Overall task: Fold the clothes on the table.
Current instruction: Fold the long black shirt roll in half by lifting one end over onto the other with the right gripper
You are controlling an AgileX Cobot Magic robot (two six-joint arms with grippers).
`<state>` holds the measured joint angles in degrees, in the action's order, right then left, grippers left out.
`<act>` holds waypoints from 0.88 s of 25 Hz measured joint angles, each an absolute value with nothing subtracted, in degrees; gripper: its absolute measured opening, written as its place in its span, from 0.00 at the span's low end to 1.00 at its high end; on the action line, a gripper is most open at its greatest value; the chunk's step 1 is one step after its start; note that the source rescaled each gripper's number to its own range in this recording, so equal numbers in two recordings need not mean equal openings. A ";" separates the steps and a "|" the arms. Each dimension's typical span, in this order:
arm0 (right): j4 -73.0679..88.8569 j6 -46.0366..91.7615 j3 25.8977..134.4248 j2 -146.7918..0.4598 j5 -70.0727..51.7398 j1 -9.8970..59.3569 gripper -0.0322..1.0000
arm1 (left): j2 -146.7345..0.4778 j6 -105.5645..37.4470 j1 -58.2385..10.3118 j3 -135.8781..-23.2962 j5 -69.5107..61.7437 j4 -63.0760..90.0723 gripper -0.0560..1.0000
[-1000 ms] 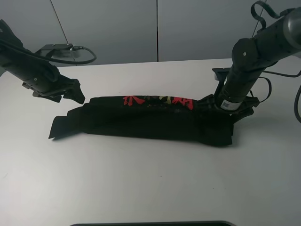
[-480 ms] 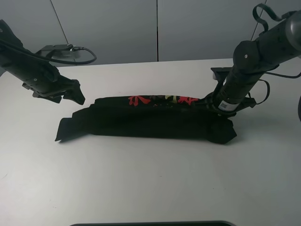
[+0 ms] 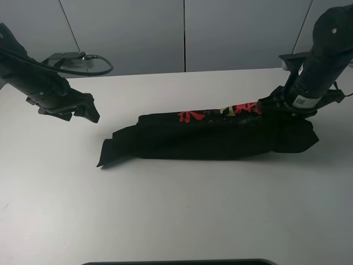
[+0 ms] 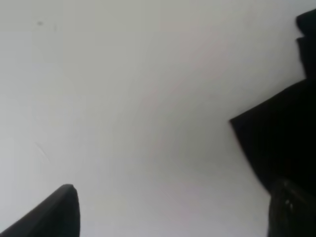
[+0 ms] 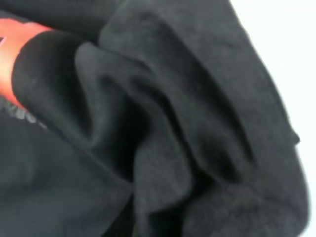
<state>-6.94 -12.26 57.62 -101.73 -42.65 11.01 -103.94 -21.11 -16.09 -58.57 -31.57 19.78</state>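
Pull step, judged: draw low and even so the folded shirt (image 3: 220, 141) doesn't bunch or unroll. Near the tabletop's (image 3: 176, 215) left edge the left gripper (image 3: 88, 112) hangs released, well apart from the shirt's loose left end. The shirt lies as a long strip from the middle toward the right edge, with the right gripper (image 3: 274, 106) clenched on its right end.

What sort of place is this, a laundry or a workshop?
Most likely a robotics lab or test room, not a laundry. A left arm and a right arm, both black machines, reach over a big white table holding a single T-shirt, with plain grey wall panels behind.
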 joint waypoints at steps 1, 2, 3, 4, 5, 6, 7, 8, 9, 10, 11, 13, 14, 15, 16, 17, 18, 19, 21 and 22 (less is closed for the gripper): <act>-7.17 -11.57 58.80 -100.92 -44.65 10.29 0.19 | -103.94 -21.11 -16.09 -58.57 -31.57 19.78 0.99; -7.34 -10.92 60.11 -99.95 -46.66 9.65 0.19 | -103.94 -21.11 -16.09 -58.57 -31.57 19.78 0.99; -7.69 -9.94 61.47 -99.07 -48.37 9.38 0.19 | -103.94 -21.11 -16.09 -58.57 -31.57 19.78 0.99; -7.76 -9.24 62.69 -98.28 -50.52 9.25 0.19 | -103.94 -21.11 -16.09 -58.57 -31.57 19.78 0.99; -7.60 -8.27 64.19 -97.84 -52.61 9.21 0.19 | -103.94 -21.11 -16.09 -58.57 -31.57 19.78 0.99; -6.57 -7.22 65.76 -97.56 -54.78 9.21 0.19 | -103.94 -21.11 -16.09 -58.57 -31.57 19.78 0.99; -4.90 -5.90 66.98 -97.29 -56.44 9.21 0.19 | -103.94 -21.11 -16.09 -58.57 -31.57 19.78 0.99; -3.05 -4.69 68.23 -97.17 -58.02 9.21 0.19 | -103.94 -21.11 -16.09 -58.57 -31.57 19.78 0.99; 0.00 -3.02 69.21 -97.17 -59.20 9.21 0.19 | -103.94 -21.11 -16.09 -58.57 -31.57 19.78 0.99; 3.94 -1.02 69.95 -97.17 -59.74 9.21 0.19 | -103.94 -21.11 -16.09 -58.57 -31.57 19.78 0.99; 7.37 1.18 70.24 -97.17 -60.16 9.21 0.19 | -103.94 -21.11 -16.09 -58.57 -31.57 19.78 0.99; 16.76 5.30 70.57 -97.17 -60.39 9.21 0.19 | -103.94 -21.11 -16.09 -58.57 -31.57 19.78 0.99; 20.99 7.35 70.57 -97.17 -60.24 9.21 0.19 | -103.94 -21.11 -16.09 -58.57 -31.57 19.78 0.99; 23.69 8.73 70.57 -97.17 -59.78 9.71 0.19 | -103.94 -21.11 -16.09 -58.57 -31.57 19.78 0.99; 25.86 9.77 70.57 -97.17 -59.03 10.56 0.19 | -103.94 -21.11 -16.09 -58.57 -31.57 19.78 0.99; 27.13 10.29 70.66 -97.29 -58.13 11.81 0.19 | -103.94 -21.11 -16.09 -58.57 -31.57 19.78 0.99; 27.98 10.45 70.79 -97.76 -56.98 13.32 0.19 | -103.94 -21.11 -16.09 -58.57 -31.57 19.78 0.99; 28.60 10.56 70.82 -98.38 -55.79 14.76 0.19 | -103.94 -21.11 -16.09 -58.57 -31.57 19.78 0.99; 29.81 10.44 70.92 -100.36 -53.24 18.51 0.19 | -103.94 -21.11 -16.09 -58.57 -31.57 19.78 0.99; 30.10 10.30 70.92 -101.44 -51.58 20.13 0.19 | -103.94 -21.11 -16.09 -58.57 -31.65 19.78 0.99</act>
<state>30.10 10.30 70.92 -101.44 -51.58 20.13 -103.94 -21.11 -16.09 -58.57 -31.65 19.78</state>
